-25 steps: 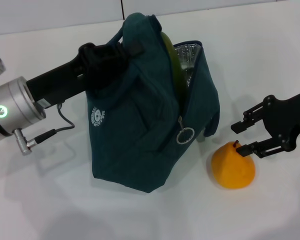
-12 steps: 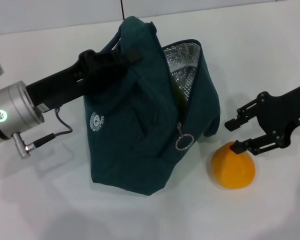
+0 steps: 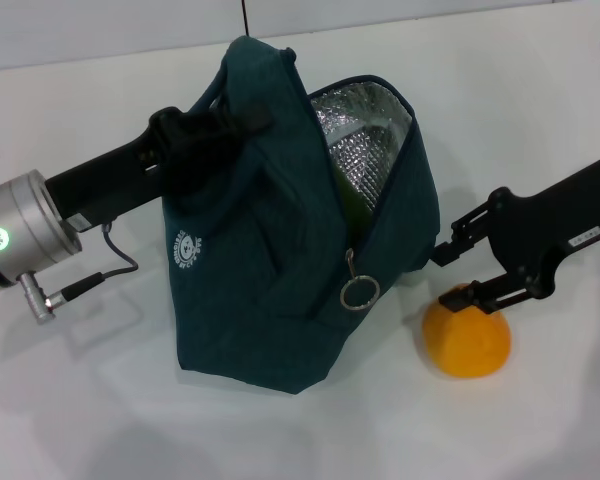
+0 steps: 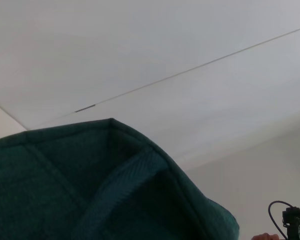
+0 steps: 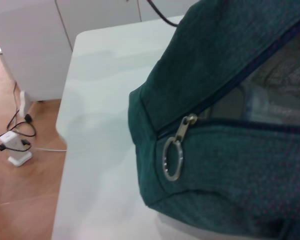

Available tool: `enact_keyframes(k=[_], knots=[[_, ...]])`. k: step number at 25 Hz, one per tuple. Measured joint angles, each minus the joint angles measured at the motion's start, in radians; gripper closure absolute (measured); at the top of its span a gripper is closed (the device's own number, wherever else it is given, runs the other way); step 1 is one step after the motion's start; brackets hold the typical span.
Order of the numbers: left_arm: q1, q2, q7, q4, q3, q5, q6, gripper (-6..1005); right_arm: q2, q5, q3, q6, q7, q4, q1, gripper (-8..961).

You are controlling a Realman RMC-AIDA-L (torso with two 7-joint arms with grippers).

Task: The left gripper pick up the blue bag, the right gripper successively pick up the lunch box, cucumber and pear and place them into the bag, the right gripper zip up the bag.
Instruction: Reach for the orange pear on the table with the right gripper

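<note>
The blue bag (image 3: 270, 270) stands tilted at the table's middle, mouth open and silver lining (image 3: 365, 130) showing. My left gripper (image 3: 195, 140) is shut on its handle near the top. A green strip of the cucumber (image 3: 348, 200) shows inside the opening. The lunch box is hidden. The zipper's metal ring (image 3: 358, 292) hangs on the bag's front; the right wrist view shows the ring (image 5: 171, 159) close against the bag (image 5: 230, 175). The pear (image 3: 467, 335) lies on the table right of the bag. My right gripper (image 3: 460, 275) is open just above the pear's top, holding nothing.
The white table (image 3: 130, 420) has free room in front of and behind the bag. Bag fabric (image 4: 90, 190) fills the lower part of the left wrist view. In the right wrist view, the table's far edge drops to a wooden floor with cables and a white adapter (image 5: 17, 155).
The cucumber has sunk deeper into the bag, which has leaned a little left. My right gripper has moved left toward the bag, staying open over the pear.
</note>
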Motion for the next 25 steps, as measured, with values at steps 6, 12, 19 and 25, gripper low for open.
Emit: enact_keyframes(k=[6, 12, 19, 25], knots=[[0.001, 0.001, -0.002, 0.000, 0.000, 0.000, -0.002, 945, 0.005, -0.002, -0.034, 0.035, 0.003, 0.020, 0.001, 498], [0.001, 0.002, -0.003, 0.000, 0.000, 0.000, -0.002, 945, 0.007, -0.007, -0.040, 0.045, 0.005, 0.023, 0.002, 509], [0.002, 0.002, -0.003, 0.000, 0.000, 0.000, -0.002, 945, 0.006, -0.017, -0.038, 0.038, 0.045, 0.010, 0.004, 522], [0.004, 0.005, -0.003, 0.000, 0.000, 0.000, 0.000, 945, -0.001, 0.005, -0.029, 0.010, 0.067, 0.004, 0.004, 533]])
